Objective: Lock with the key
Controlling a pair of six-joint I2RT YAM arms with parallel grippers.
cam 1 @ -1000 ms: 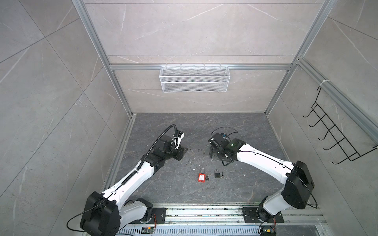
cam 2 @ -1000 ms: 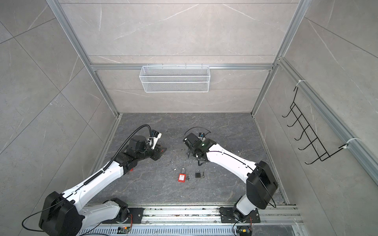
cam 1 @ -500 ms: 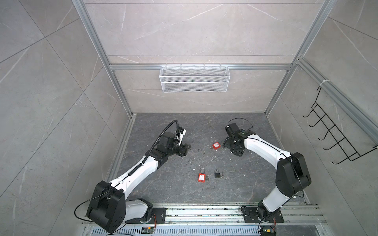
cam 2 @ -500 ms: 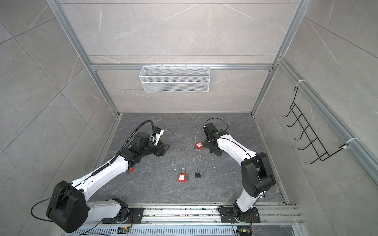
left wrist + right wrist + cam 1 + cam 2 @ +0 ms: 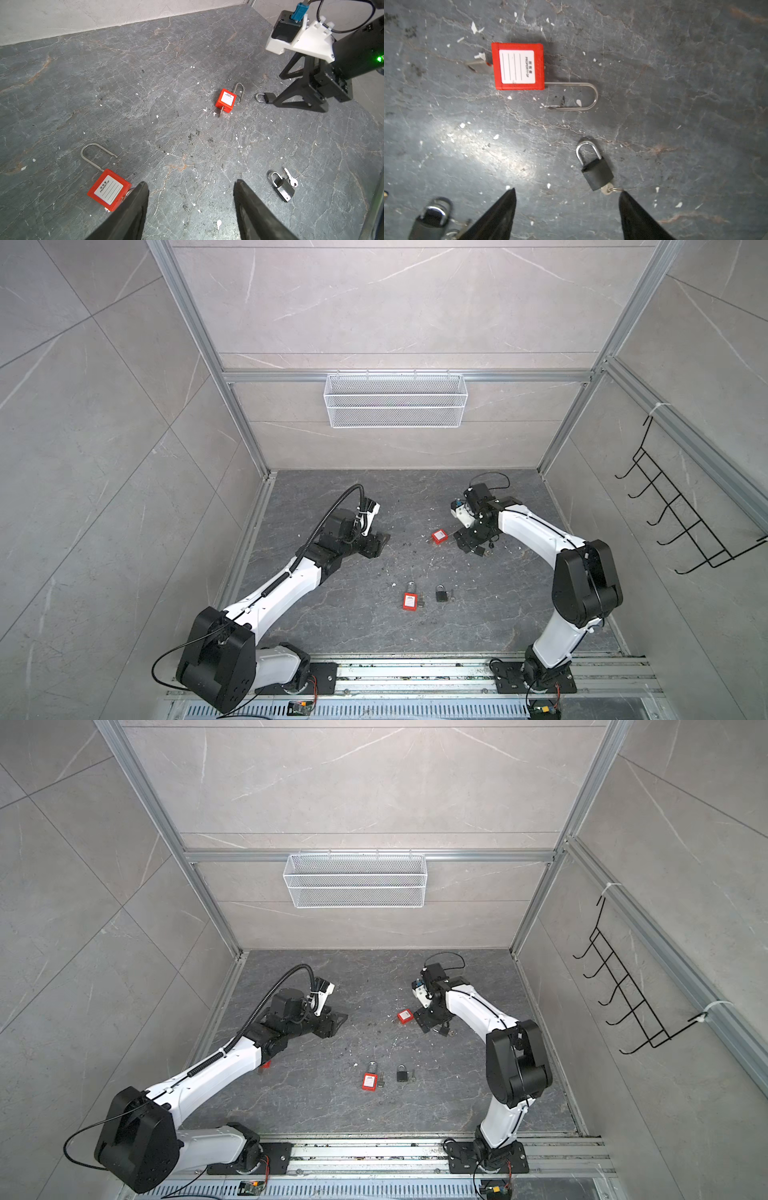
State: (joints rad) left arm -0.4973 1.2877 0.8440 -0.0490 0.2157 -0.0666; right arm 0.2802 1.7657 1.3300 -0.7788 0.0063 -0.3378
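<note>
Your left gripper (image 5: pixel 190 181): fingers part open, nothing between them, nothing held. In both top views the left gripper (image 5: pixel 380 543) sits raised over the left-middle of the stone floor (image 5: pixel 332 622).

Your right gripper (image 5: pixel 568 190): wide open and empty. It stands nose-down over the right rear of the floor.

Locks:
- The red padlock (image 5: pixel 518 66) lies flat, label up, just ahead of the right gripper. Its shackle (image 5: pixel 577 96) is swung out and unlatched, and a key (image 5: pixel 479 66) sticks out of the bottom end. In a top view the red padlock (image 5: pixel 439 536) is just beside the right gripper, on the inner side.
- The small black padlock (image 5: pixel 597 173) lies flat and its shackle looks closed. A key is in the keyhole, and its key ring (image 5: pixel 616 189) ends right at one right fingertip (image 5: pixel 626 199) (touching or not, can't tell).
- A second black padlock (image 5: pixel 428 222) sits at the edge of the right wrist view, blurred, with keys by it.
- The middle red padlock (image 5: pixel 410 600) and middle black padlock (image 5: pixel 441 593) sit side by side but apart, nearer the front. In both top views they are well away from both grippers.
- In the left wrist view another red padlock (image 5: pixel 109 189), at the left, has its shackle open too. A loose key (image 5: pixel 291 179) lies right beside the middle black padlock (image 5: pixel 282 188).
</note>
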